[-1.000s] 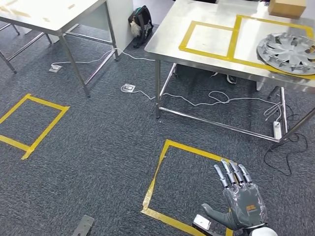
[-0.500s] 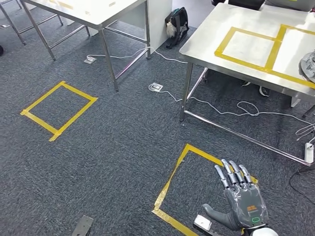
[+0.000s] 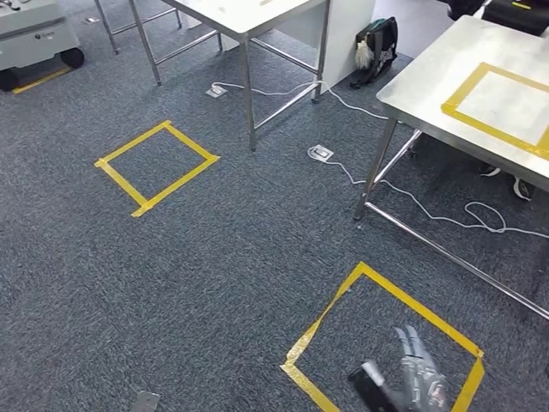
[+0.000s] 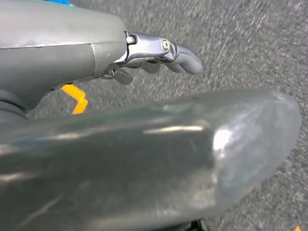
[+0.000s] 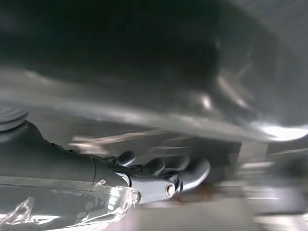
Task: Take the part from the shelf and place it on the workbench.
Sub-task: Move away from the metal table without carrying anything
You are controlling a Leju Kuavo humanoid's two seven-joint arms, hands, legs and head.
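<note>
A: Right hand (image 3: 420, 386) status?

B: Low at the near right in the head view, grey with dark fingers (image 3: 410, 343), hanging over the grey carpet floor (image 3: 214, 283). Fingers straight and close together, pointing far; nothing in them, touching nothing. Frame is blurred there, so no finer detail.

A: Right wrist view?

B: Smeared. The fingers (image 5: 188, 173) look extended with nothing between them. Can't read the surroundings.

A: Left hand (image 4: 156, 53)?

B: In the left wrist view the fingers (image 4: 185, 60) are stretched out, slightly curved, over the carpet. Nothing held, no contact.

A: The part?

B: Can't locate it, or the shelf. Can't tell where it is.

A: Benches?

B: Steel-topped bench with a yellow tape rectangle (image 3: 453, 73) at the far right. Its top shows bare steel inside the tape outline. White-topped bench on steel legs (image 3: 252, 13) far centre.

A: Floor?

B: Yellow tape square (image 3: 382, 339) near right, directly under the right hand. A second yellow tape square (image 3: 155, 166) left of centre, well apart from the first. White cables (image 3: 414, 202) run from a floor socket plate (image 3: 319, 154) under the steel bench. Black bag (image 3: 374, 47) leans by the white bench's panel. Grey wheeled cart (image 3: 35, 39) far left.
</note>
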